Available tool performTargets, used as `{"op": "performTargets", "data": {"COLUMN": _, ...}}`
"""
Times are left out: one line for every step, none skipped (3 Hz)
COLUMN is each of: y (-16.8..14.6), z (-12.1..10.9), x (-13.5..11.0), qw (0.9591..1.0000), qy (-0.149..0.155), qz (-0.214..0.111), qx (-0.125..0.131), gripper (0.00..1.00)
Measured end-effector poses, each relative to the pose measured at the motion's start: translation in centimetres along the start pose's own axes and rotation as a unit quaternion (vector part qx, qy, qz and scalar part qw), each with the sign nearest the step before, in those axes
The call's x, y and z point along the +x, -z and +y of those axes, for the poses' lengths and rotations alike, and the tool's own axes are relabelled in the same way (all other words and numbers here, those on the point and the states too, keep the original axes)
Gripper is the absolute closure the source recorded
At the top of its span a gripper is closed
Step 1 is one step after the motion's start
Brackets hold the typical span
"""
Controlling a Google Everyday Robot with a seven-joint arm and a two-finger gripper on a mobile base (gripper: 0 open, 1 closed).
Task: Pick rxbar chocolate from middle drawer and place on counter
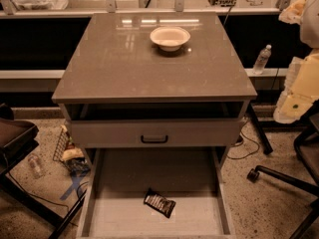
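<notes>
White bowl (170, 37) on counter (112, 66)

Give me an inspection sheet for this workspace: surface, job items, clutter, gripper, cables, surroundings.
Surface: counter glossy, white bowl near its back edge.
Job's things: rxbar chocolate lies flat in the open middle drawer, toward its front.
Clutter: snack packets on floor left of the cabinet.
Gripper: in view at right.
Cables: black cable on floor, right of the cabinet.
Surroundings: water bottle on the ledge at right; chair castor on floor.
</notes>
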State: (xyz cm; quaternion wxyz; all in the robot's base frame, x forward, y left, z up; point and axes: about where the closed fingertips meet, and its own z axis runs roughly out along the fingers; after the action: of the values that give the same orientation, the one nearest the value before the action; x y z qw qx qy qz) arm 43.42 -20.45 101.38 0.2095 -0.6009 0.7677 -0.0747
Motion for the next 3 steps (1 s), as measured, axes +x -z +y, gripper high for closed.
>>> {"op": "performTargets", "data": {"y": 0.0, "z": 0.0, "x": 0.0, "qw": 1.0000, "qy": 0.000, "qz": 0.000, "qx": 0.000, "gripper": 0.00}}
{"op": "performTargets", "data": {"y": -1.0, "z": 0.5, "x": 0.3, "qw": 0.9999, "qy": -0.002, "qz": 0.007, "qx": 0.012, "gripper": 0.00}}
{"op": "performTargets", "data": {"y": -4.9, "z": 2.7, "x": 2.9, "qw": 0.9999, "qy": -0.009, "qz": -0.006, "qx": 0.009, "gripper": 0.00}}
